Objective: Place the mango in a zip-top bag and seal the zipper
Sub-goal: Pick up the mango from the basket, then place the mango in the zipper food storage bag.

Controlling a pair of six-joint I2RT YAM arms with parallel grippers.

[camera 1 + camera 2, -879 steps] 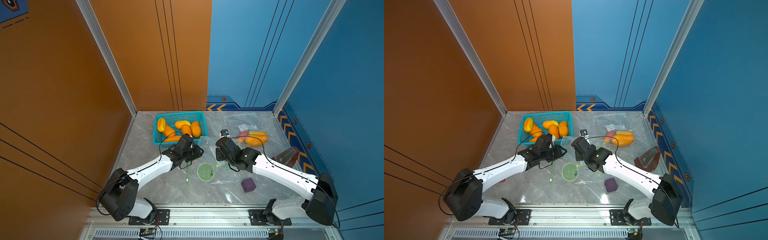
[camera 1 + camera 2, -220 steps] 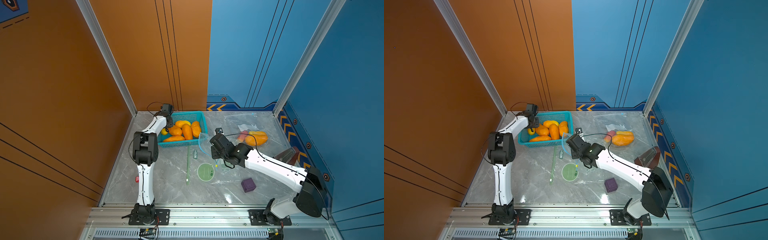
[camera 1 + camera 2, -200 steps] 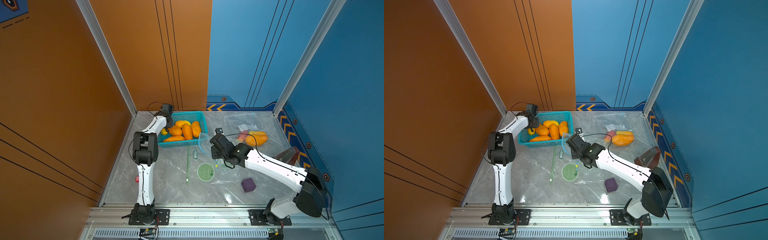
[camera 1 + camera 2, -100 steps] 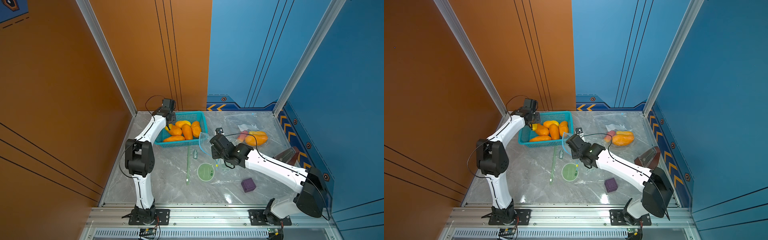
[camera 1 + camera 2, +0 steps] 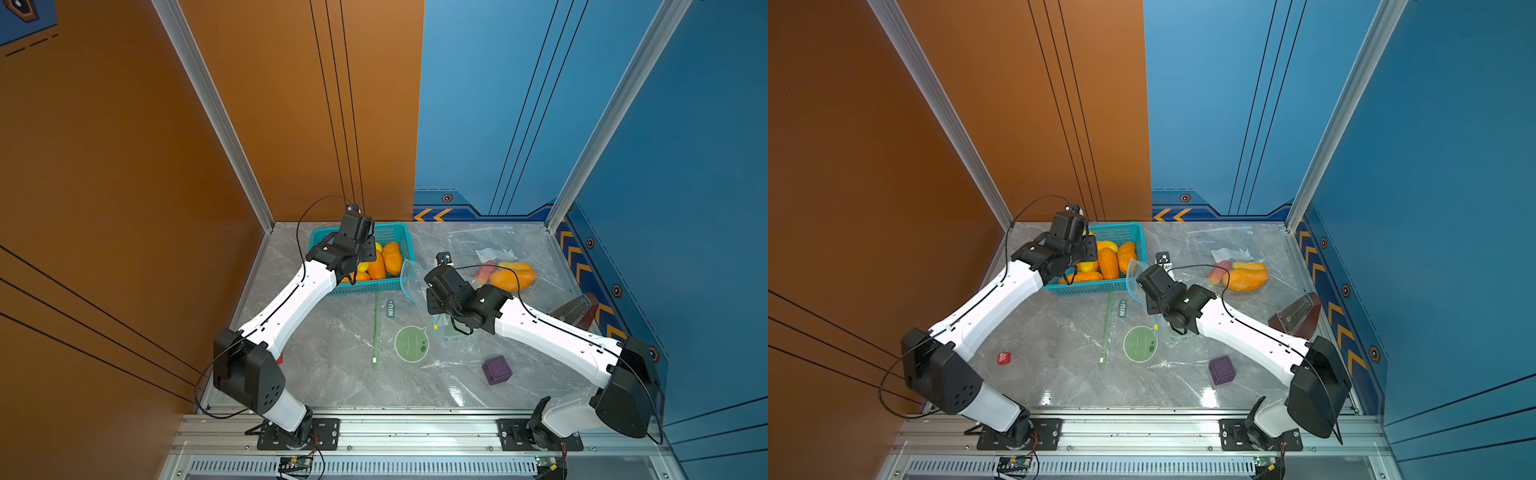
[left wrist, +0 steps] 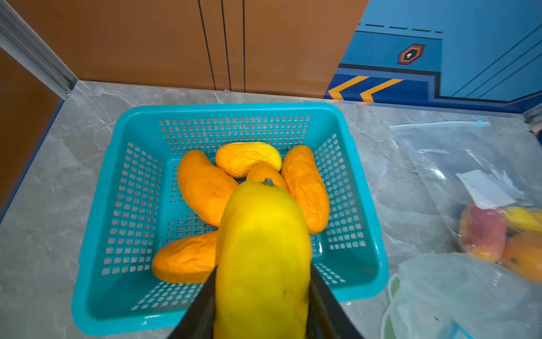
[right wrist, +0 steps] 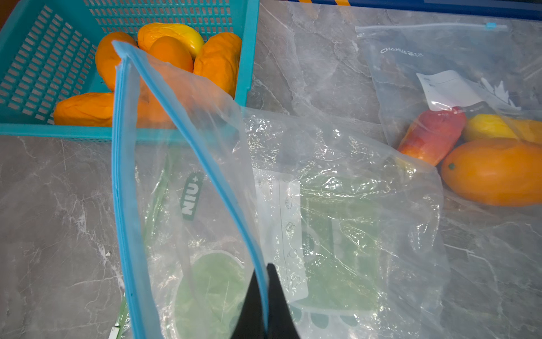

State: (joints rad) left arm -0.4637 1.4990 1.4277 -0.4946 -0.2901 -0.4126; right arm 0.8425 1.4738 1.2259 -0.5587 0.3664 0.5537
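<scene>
A yellow mango (image 6: 262,223) is clamped between the fingers of my left gripper (image 6: 264,267), which is shut on it. It hangs over the teal basket (image 6: 234,107), where several orange mangoes lie. In both top views the left gripper (image 5: 360,259) (image 5: 1087,259) is above the basket's left half. My right gripper (image 7: 265,267) is shut on the blue zipper rim (image 7: 117,176) of a clear zip-top bag (image 7: 337,176). It holds the bag's mouth up and open beside the basket's right front corner (image 5: 409,276).
A second clear bag with mangoes (image 5: 507,274) lies at the back right. Under the held bag lies a flat bag with a green print (image 5: 411,343) and a green strip (image 5: 377,332). A purple cube (image 5: 496,370), a red cube (image 5: 1003,358) and a brown stand (image 5: 575,309) are on the table.
The left arm has risen and its gripper has come up from the basket's far left corner, carrying the yellow mango. The right arm and the bag have stayed put.
</scene>
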